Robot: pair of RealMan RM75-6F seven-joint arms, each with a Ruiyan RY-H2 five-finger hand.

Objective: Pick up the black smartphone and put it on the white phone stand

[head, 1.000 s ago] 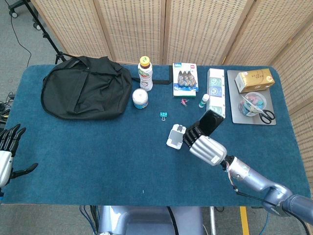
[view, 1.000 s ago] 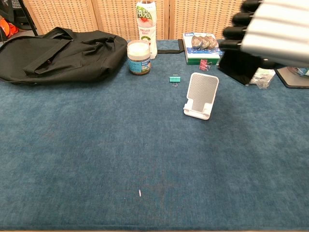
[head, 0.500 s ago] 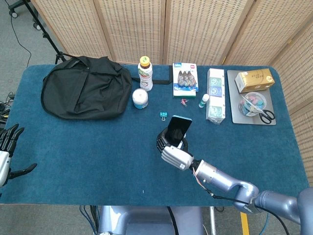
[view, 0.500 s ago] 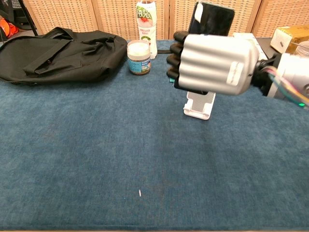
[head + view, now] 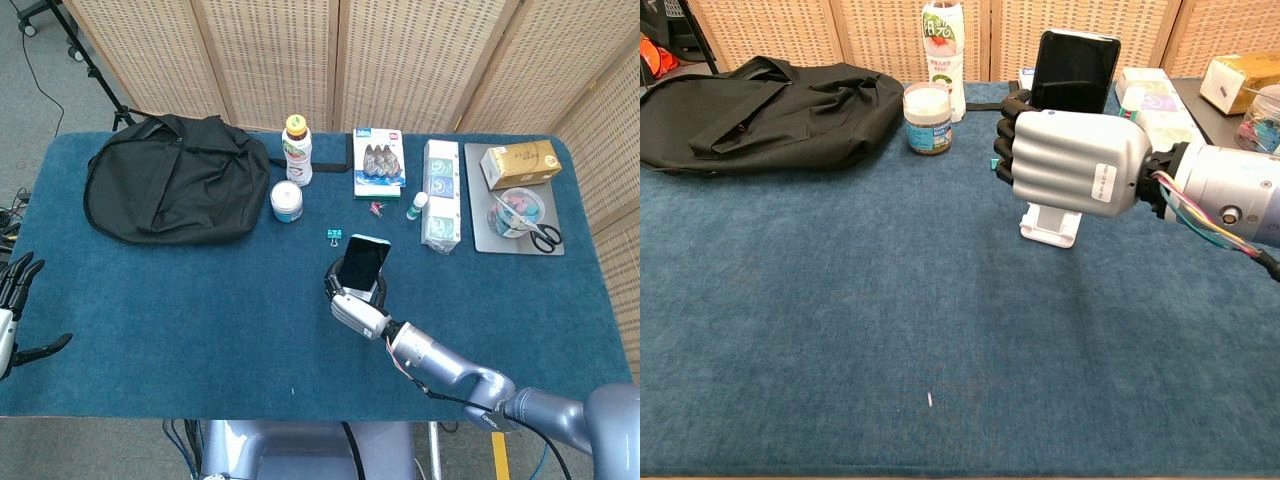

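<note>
Above the right hand (image 5: 1072, 160) sticks the top of the black smartphone (image 5: 1074, 71), held upright in its curled fingers (image 5: 1012, 150), screen side facing the chest camera. Directly below and behind that hand sits the white phone stand (image 5: 1050, 224) on the blue table (image 5: 840, 320), mostly hidden by the hand; whether phone touches stand can't be told. Far off to the left, the left hand (image 5: 12, 305) hovers above the table edge, fingers spread, holding nothing.
</note>
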